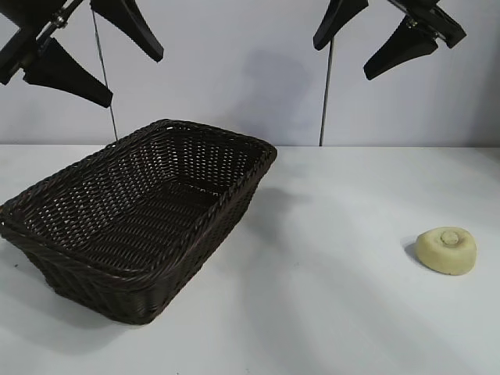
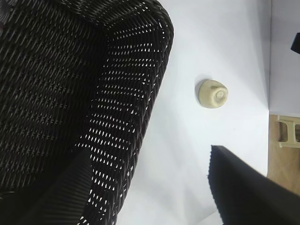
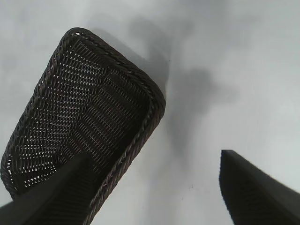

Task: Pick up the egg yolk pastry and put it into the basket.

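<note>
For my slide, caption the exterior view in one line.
Both open grippers, left and right, hang above the table; empty basket left, egg yolk pastry right.

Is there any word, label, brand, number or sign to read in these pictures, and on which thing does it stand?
None: no writing shows on the basket, the pastry, the table or the wall.

It looked like a robot test lab: a plain white table (image 1: 328,312) stood against a bare pale grey wall (image 1: 234,70), with black robot arms hanging above.
</note>
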Controlling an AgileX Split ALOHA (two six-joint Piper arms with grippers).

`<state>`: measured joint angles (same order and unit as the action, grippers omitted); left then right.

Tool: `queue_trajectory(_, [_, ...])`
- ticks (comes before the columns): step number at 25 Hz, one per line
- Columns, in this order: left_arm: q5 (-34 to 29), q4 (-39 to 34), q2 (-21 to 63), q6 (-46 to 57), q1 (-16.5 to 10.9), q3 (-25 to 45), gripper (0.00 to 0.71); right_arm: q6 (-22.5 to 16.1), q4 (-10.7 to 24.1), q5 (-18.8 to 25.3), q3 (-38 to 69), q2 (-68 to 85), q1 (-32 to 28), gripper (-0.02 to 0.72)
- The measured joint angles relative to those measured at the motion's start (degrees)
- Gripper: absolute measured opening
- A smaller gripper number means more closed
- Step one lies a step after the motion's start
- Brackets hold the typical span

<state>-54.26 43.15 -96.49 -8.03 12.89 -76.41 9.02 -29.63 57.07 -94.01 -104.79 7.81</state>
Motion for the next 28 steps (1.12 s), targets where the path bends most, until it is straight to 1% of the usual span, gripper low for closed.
queue_trajectory(19, [0.1,0.0,0.0,0.0,0.0,0.0,0.512,0.0,0.0,0.0,0.0,0.0,0.0,0.54])
queue_trajectory(28, [2.9,0.0,0.0,0.0,0.0,0.0,0.512,0.0,0.1,0.1,0.0,0.0,0.0,0.54])
